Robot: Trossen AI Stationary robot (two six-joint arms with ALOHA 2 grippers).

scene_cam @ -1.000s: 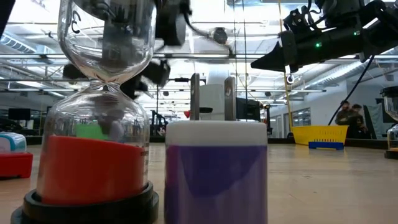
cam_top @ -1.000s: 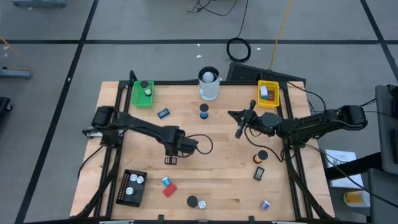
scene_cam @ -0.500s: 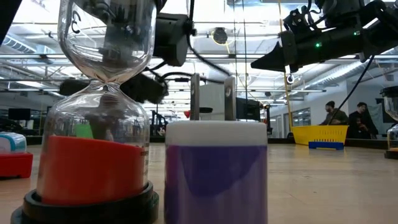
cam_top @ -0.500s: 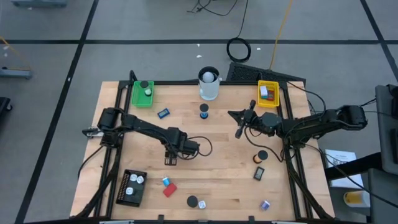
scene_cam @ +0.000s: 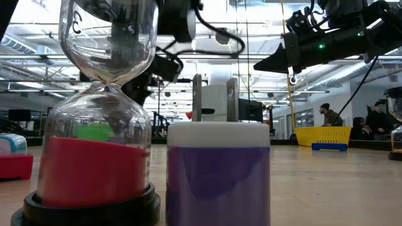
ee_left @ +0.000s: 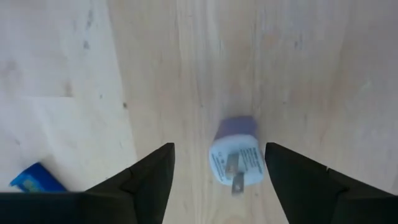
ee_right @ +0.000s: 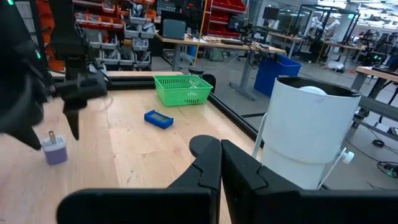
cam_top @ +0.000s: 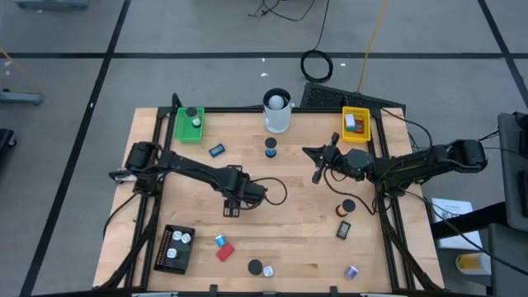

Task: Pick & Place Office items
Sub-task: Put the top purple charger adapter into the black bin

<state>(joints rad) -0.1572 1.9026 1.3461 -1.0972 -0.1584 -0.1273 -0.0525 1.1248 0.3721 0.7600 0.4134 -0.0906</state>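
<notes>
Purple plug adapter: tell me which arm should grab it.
Left. The left claw is open, directly above the purple plug adapter; the right claw is shut and sits well off toward the yellow tray.

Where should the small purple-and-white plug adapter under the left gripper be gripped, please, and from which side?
The small purple-and-white plug adapter stands on the wooden table, metal prongs up. Come from straight above and close on its flat purple sides below the white face, clear of the prongs. The open left gripper hangs over it; the right gripper waits apart.
</notes>
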